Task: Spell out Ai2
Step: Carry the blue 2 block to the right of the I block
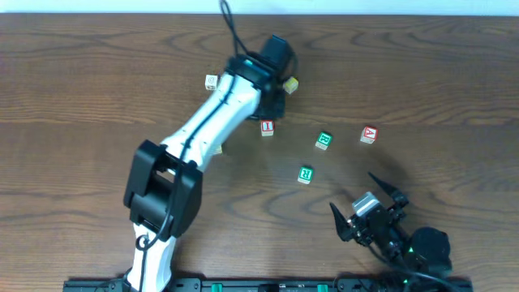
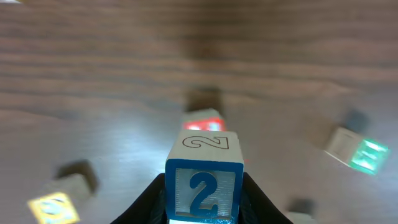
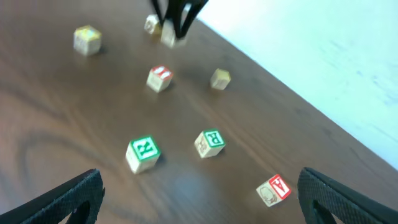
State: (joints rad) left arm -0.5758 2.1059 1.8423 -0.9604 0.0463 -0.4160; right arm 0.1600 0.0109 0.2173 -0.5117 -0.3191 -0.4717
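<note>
The right gripper [image 1: 351, 191] is spread wide with nothing held. The left gripper [image 2: 204, 205] is closed on the blue "2" cube [image 2: 204, 177], which sits squarely between its fingers with the digit upright. No long axis is seen. The red "I" cube [image 1: 267, 127] lies just beside it, and the red "A" cube [image 1: 368, 135] is well apart.

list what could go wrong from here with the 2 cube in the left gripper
1. The left gripper seems to pinch the 2 cube by its near edges only, so it may twist or slip.
2. The I cube lies just beyond the 2; lowering there could knock it.
3. The A cube sits apart, with a green-lettered cube between it and the I; sliding it over may bump that one.
</note>
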